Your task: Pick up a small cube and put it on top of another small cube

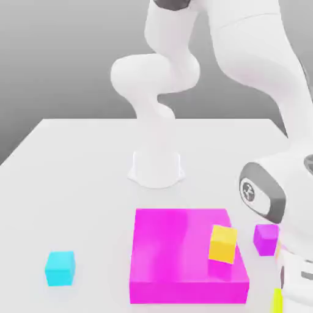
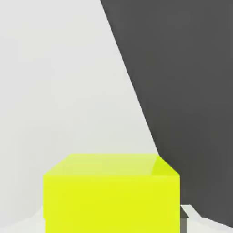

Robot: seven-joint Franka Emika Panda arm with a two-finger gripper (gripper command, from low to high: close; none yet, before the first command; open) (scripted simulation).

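Fingers [image 2: 195, 224] closed on the lime-yellow cube [image 2: 111, 205], stacking still to do.
They grip it from both sides, out by the table's [image 1: 79, 183] edge at the exterior view's right; whether it's lifted I can't tell. Left, I'd judge: carry and set down, perhaps on the purple cube [image 1: 266, 239], or the orange-yellow one [image 1: 223, 244] near the magenta block's [image 1: 177, 244] right edge. Round emblem [image 1: 248, 191] on the arm, no readable writing.
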